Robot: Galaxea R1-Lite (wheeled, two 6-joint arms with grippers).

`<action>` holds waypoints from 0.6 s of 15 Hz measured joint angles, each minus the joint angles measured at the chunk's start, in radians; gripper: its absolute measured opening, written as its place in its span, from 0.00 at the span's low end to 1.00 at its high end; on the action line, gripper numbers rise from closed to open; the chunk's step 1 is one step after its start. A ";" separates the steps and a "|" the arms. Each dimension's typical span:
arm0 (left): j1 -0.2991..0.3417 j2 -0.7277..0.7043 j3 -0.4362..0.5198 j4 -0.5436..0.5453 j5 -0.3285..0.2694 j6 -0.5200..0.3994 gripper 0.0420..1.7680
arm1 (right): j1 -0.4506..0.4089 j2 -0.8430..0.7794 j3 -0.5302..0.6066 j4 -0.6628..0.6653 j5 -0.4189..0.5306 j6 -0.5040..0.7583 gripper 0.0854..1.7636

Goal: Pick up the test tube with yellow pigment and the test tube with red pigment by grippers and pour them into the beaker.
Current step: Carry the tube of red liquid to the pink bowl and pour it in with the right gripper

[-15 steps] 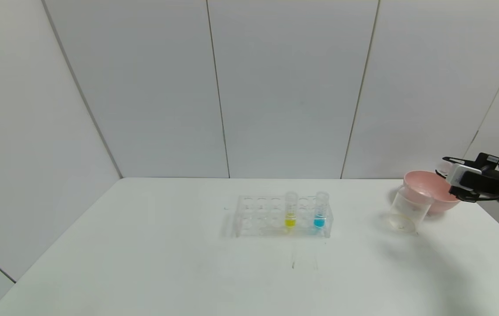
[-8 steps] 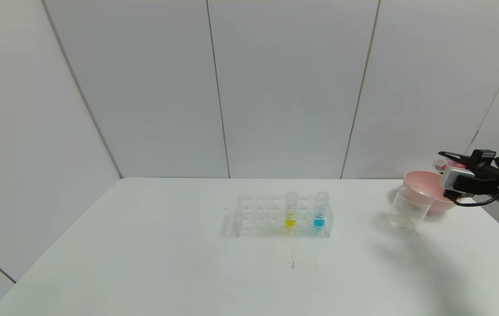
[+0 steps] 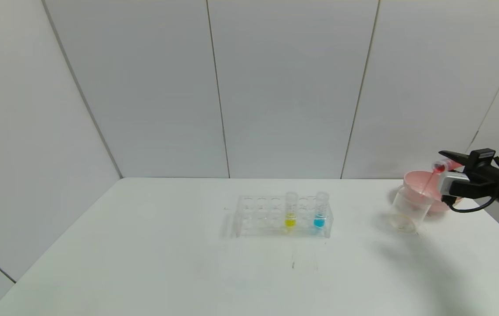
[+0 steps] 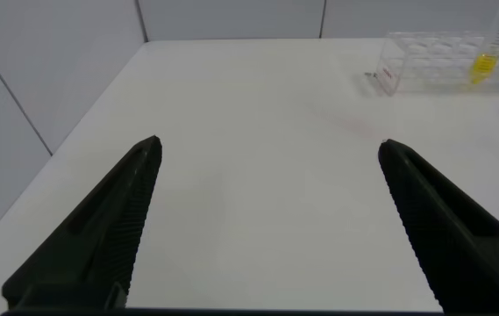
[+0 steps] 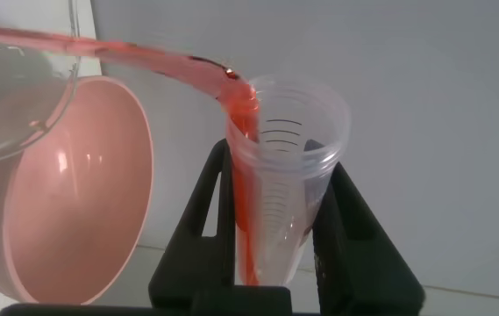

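Red liquid (image 3: 427, 184) is seen running in a thin stream from the tilted red tube (image 3: 441, 166) down into the beaker (image 3: 408, 210). The red tube is pinched between the fingers of the right tool (image 3: 451, 160), which is held above the beaker and in front of the pink bowl (image 3: 416, 181), at the far right of the desk (image 3: 144, 263). The beaker is placed just beside the pink bowl. The yellow tube (image 3: 290, 210) is kept upright in the clear rack (image 3: 254, 215) at the middle of the desk, with a blue tube (image 3: 320, 210) near it. The left tool (image 4: 267, 219) is held low over the left part of the desk, its fingers spread wide with nothing between them
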 joint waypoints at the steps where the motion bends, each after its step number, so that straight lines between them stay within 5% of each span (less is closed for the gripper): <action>1: 0.000 0.000 0.000 0.000 0.000 0.000 1.00 | 0.006 0.000 0.000 -0.003 0.000 -0.006 0.28; 9: 0.000 0.000 0.000 0.000 0.000 0.000 1.00 | 0.011 0.002 0.003 -0.041 -0.061 -0.107 0.28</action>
